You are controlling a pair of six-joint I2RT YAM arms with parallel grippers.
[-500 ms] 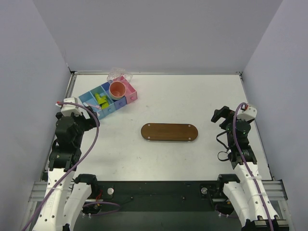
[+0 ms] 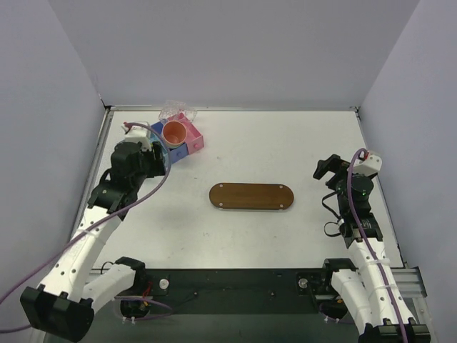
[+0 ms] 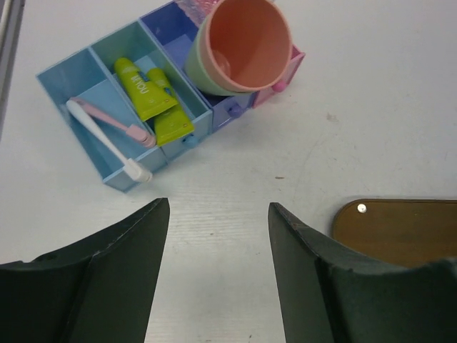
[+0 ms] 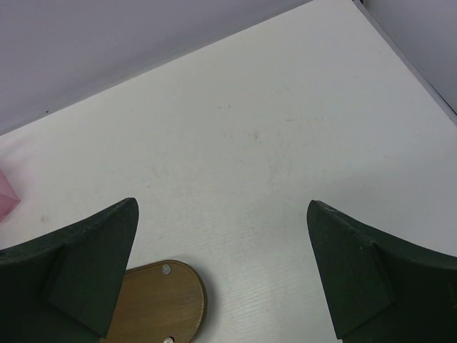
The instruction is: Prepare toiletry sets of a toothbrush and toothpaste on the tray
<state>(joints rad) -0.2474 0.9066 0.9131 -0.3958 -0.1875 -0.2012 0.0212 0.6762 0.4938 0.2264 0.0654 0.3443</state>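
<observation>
Toothbrushes (image 3: 107, 140), two: light, stiff, slick sticks in the blue bin (image 3: 53, 77), so you pinch one mid-handle; toothpaste tubes (image 3: 146, 91) likely soft; left claw (image 3: 218, 207) and right claw (image 4: 221, 207) released, holding nothing.

The left claw (image 3: 218, 206) has swung forward over the blue bins (image 3: 87, 87).
</observation>
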